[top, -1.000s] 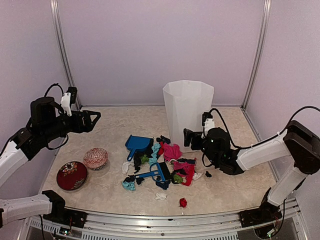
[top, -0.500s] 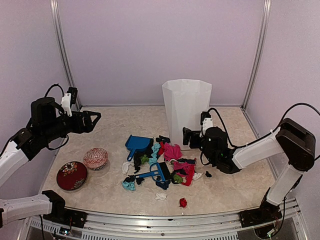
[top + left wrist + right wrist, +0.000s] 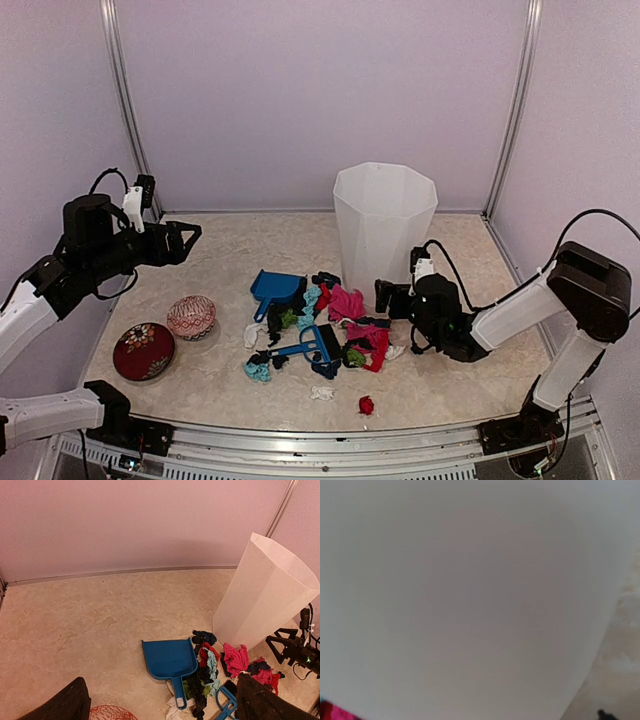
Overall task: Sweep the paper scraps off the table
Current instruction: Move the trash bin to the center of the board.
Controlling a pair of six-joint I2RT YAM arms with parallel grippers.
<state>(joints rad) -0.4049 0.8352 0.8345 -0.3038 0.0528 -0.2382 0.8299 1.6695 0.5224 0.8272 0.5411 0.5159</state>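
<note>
The paper scraps lie in a heap on the beige table, around a blue dustpan and a blue brush. A red scrap and a white one lie apart near the front. The left wrist view shows the scraps beside the dustpan. My left gripper is open and empty, raised over the table's left side. My right gripper is low at the base of the white bin, its jaws spread. The bin wall fills the right wrist view and hides the fingers.
A dark red bowl and a pink patterned bowl sit at the front left. The bin stands to the right behind the heap. Walls and metal posts close in the table's back and sides.
The white bin has shifted to the right. My right gripper has moved a little lower along its base. The left arm has not moved.
</note>
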